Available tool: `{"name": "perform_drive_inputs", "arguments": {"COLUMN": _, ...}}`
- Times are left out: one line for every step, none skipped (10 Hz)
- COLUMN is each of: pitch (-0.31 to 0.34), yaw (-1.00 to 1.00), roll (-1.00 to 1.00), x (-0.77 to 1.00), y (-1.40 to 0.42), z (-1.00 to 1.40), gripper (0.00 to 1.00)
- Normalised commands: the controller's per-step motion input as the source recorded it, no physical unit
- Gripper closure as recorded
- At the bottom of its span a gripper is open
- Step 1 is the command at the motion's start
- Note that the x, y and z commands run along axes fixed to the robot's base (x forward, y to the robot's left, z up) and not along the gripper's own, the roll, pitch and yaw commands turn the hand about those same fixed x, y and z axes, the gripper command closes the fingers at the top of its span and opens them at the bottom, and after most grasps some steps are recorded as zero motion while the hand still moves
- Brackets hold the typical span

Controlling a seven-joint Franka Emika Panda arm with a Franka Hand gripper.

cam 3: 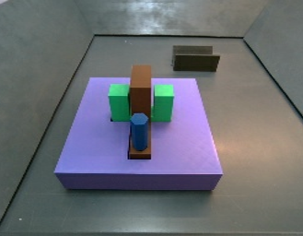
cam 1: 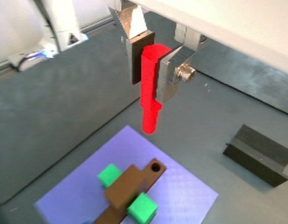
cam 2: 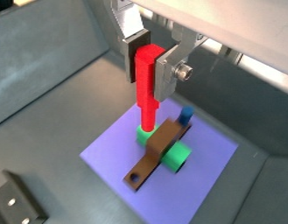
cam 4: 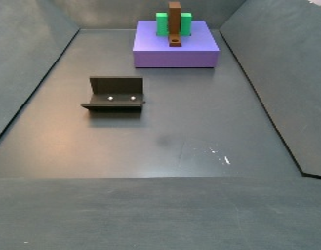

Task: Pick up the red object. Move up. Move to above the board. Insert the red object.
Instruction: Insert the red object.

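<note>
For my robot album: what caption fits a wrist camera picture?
Gripper holds the red peg upright, high above the purple board.

A dark fixture (cam 4: 114, 94) stands on the grey worktop (cam 4: 176, 156), well apart from the board (cam 4: 195, 57), with its upright wall at the back and its base plate, showing two small pale dots, lying flat in front. In a side view the fixture (cam 3: 197, 59) sits beyond the slab, near the back wall. A blue peg (cam 3: 139, 131) stands upright in one end of the brown bar, apart from the green blocks; a wrist view shows the peg (cam 2: 185, 115) too. Grey walls rise around the worktop, which carries a faint pale glare.
</note>
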Motion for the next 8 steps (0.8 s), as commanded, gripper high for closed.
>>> {"name": "perform_drive_inputs", "arguments": {"pitch": -0.039, "yaw": -0.19, "roll": 0.18, "x": 0.0, "y": 0.58, "z": -0.98, "gripper": 1.0}}
{"name": "perform_drive_inputs", "arguments": {"pitch": -0.051, "yaw": -0.18, "roll": 0.13, "x": 0.04, "y": 0.52, "z": -0.98, "gripper": 1.0}}
{"name": "perform_drive_inputs", "arguments": {"pitch": -0.124, "yaw": -0.16, "roll": 0.0, "x": 0.04, "y": 0.27, "z": -0.88, "gripper": 1.0}}
{"name": "perform_drive_inputs", "arguments": {"pitch": -0.21, "yaw": -0.25, "roll": -0.07, "x": 0.05, "y": 0.03, "z": -0.73, "gripper": 1.0}}
{"name": "perform_drive_inputs", "arguments": {"pitch": -0.274, "yaw": -0.29, "roll": -0.15, "x": 0.09, "y": 0.0, "z": -0.57, "gripper": 1.0}}
{"name": "perform_drive_inputs", "arguments": {"pitch": -0.317, "yaw": -0.26, "roll": -0.19, "x": 0.07, "y": 0.0, "z": -0.47, "gripper": 1.0}}
{"name": "perform_drive_inputs", "arguments": {"pitch": -0.347, "yaw": -0.23, "roll": -0.16, "x": 0.01, "y": 0.0, "z": -0.44, "gripper": 1.0}}
{"name": "perform_drive_inputs", "arguments": {"pitch": -0.356, "yaw": -0.18, "roll": -0.13, "x": 0.0, "y": 0.07, "z": -0.44, "gripper": 1.0}}
